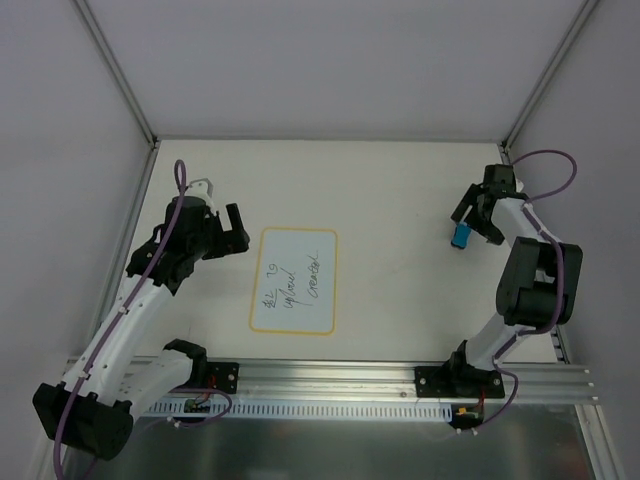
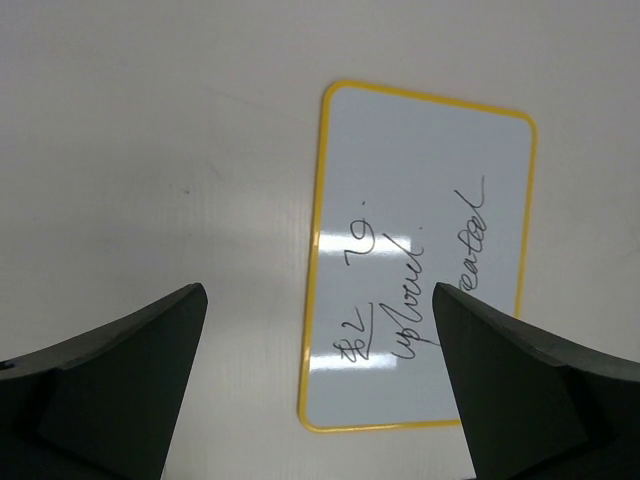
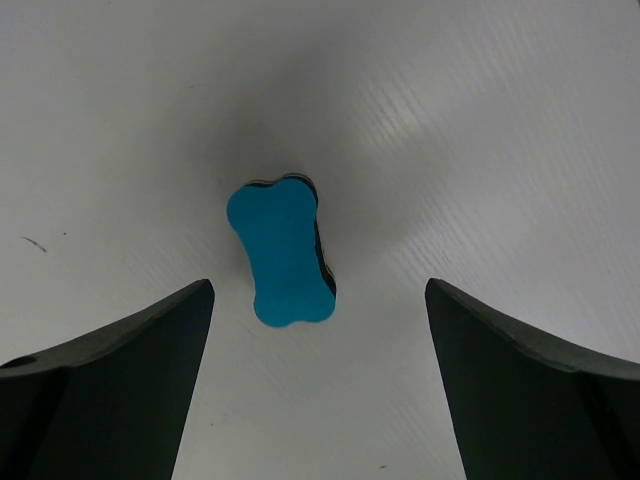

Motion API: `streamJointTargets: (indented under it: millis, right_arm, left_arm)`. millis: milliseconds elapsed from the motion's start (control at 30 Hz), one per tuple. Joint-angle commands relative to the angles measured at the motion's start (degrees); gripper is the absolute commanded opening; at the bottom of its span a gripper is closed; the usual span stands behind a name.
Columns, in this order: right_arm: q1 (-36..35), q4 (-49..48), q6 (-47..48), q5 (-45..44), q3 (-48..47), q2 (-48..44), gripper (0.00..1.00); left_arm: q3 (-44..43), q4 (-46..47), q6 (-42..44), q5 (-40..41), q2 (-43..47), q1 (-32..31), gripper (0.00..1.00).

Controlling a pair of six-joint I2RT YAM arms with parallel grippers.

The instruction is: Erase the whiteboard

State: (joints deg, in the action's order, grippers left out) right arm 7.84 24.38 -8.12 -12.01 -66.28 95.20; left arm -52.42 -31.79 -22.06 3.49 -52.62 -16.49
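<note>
Whiteboard (image 1: 293, 280): lies flat on your counter (image 1: 400, 190), centre-left, with dark handwriting on it.
Your left gripper (image 2: 320, 292): jaws wide, empty, just beside the board's left edge.
Your right gripper (image 3: 318, 285): jaws wide, over the blue eraser (image 3: 283, 252), seemingly not touching it.
Eraser: far right, well apart from the board.

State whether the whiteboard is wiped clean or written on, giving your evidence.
Written on: dark handwriting runs across the whiteboard, plain in both the overhead and left wrist views.
</note>
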Motion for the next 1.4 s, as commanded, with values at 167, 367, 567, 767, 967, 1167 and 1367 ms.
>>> streamJointTargets:
  millis: [167, 367, 567, 767, 967, 1167, 1367]
  right_arm:
    - [1.2, -7.5, 7.7, 6.5, -1.9, 4.6, 0.73]
    - [1.1, -8.0, 7.7, 9.1, -0.6, 5.3, 0.68]
    - [1.1, -7.9, 8.1, 9.3, 0.1, 6.5, 0.69]
    - [1.0, -7.5, 9.4, 9.7, -0.3, 7.5, 0.58]
    - [1.1, -5.7, 10.0, 10.3, -1.7, 9.7, 0.58]
    - [1.1, -5.7, 10.4, 10.1, -1.6, 10.0, 0.57]
    - [1.1, -5.7, 10.7, 9.4, -1.9, 9.2, 0.57]
  left_arm:
    - [3.3, -1.3, 2.2, 3.5, -3.7, 1.5, 0.99]
    - [3.6, -1.2, 2.3, 3.6, -3.2, 1.7, 0.99]
    - [3.8, -1.1, 2.4, 2.5, -3.7, 1.8, 0.99]
    - [3.9, -1.1, 2.4, 2.1, -3.7, 2.0, 0.99]
    - [3.9, -1.1, 2.5, 2.3, -3.8, 2.0, 0.99]
    - [3.9, -1.2, 2.5, 2.2, -3.7, 2.1, 0.99]
    - [3.9, -1.1, 2.5, 2.0, -3.9, 2.1, 0.99]
